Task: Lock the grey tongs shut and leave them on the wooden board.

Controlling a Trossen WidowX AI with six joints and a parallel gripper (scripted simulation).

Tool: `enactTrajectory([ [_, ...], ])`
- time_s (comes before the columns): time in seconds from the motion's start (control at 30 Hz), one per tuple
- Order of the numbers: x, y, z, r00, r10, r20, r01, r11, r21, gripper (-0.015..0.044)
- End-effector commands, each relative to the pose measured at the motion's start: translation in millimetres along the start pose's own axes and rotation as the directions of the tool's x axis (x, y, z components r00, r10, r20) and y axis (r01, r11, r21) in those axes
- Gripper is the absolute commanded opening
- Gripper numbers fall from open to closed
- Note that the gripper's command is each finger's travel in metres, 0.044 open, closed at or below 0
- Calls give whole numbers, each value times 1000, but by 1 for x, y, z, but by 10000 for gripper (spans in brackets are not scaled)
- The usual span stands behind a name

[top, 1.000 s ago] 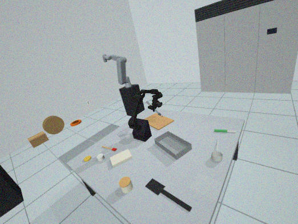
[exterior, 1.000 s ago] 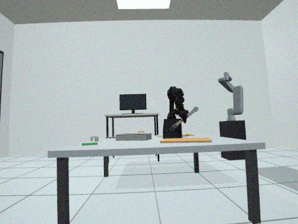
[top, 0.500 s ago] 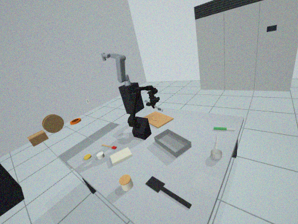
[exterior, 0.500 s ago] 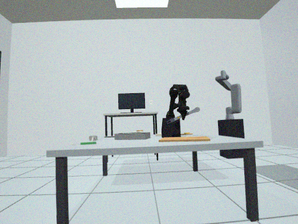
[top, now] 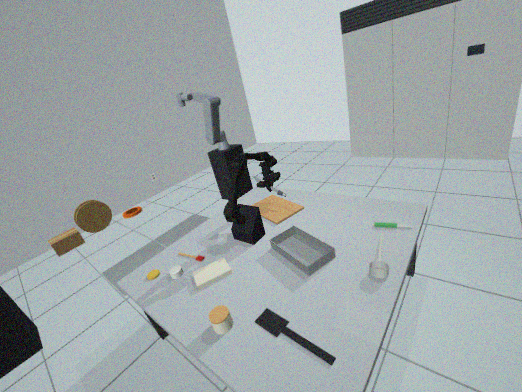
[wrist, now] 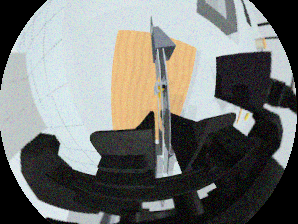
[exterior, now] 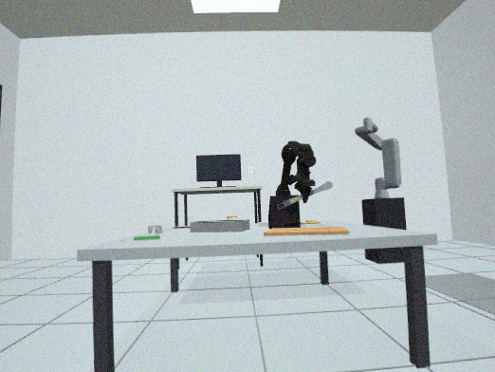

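The grey tongs (top: 281, 193) (exterior: 322, 187) (wrist: 162, 42) are held in the air, clear of the table. Their two arms lie close together in the wrist view; whether the lock is engaged cannot be seen. In the exterior view they slant, with the hinge end low at the left and the tip end higher at the right. My gripper (top: 271, 188) (exterior: 306, 199) (wrist: 156, 113) is shut on the tongs, around their arms. The wooden board (top: 280, 208) (exterior: 305, 232) (wrist: 135, 75) lies below them. The roasting tin (top: 320, 264) (exterior: 220, 227) holds no tongs.
A green-handled tool (top: 385, 225) (exterior: 146, 238) and a clear cup (top: 378, 271) lie beyond the tin. A black spatula (top: 271, 321), a lidded jar (top: 221, 321), a cream block (top: 212, 273) and a red-tipped brush (top: 200, 258) are also on the table. A grey arm (top: 212, 122) (exterior: 391, 162) stands behind.
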State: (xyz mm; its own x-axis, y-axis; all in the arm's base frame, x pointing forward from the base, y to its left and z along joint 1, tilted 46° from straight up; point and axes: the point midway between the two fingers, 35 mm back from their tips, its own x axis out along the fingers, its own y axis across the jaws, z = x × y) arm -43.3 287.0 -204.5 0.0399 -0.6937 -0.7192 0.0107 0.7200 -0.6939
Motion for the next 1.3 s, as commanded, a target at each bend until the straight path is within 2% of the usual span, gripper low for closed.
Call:
enactTrajectory([
  [0.0, 5, 1, 0, 1000, 2, 3, -2, 1000, 4, -150],
  [1.27, 68, 1, 0, 1000, 2, 2, -2, 1000, 4, -150],
])
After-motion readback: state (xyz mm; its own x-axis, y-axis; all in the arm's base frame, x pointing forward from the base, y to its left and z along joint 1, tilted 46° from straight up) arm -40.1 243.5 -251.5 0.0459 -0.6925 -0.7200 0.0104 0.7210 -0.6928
